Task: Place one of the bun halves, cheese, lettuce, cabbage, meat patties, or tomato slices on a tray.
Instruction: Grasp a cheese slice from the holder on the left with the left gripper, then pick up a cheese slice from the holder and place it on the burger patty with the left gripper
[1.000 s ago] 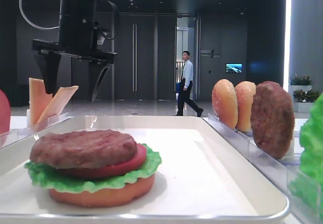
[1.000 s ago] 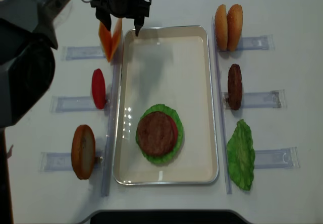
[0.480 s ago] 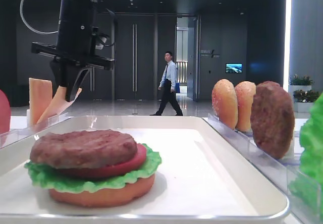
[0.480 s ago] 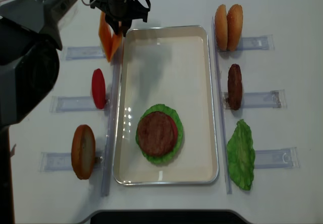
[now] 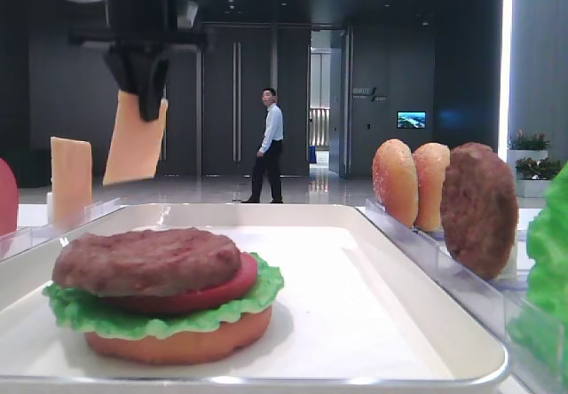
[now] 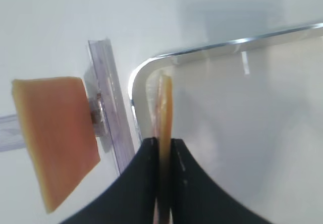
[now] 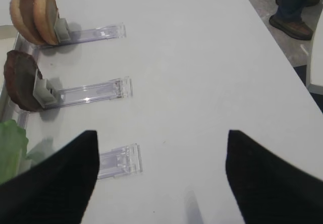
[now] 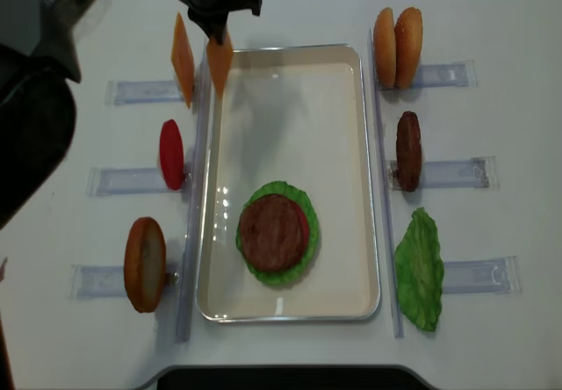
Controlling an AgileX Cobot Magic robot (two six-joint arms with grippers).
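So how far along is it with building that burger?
Done: bottom bun, lettuce, tomato and patty are stacked on the tray. In hand: the left pincer grips a cheese slice, lifted over the tray's corner. Left: laying it on the stack.

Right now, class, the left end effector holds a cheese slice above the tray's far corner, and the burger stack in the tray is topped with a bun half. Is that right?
Not quite. The left end effector does hold a cheese slice above the tray's far corner, but the stack is topped with a meat patty, not a bun half. The low exterior high view shows it.
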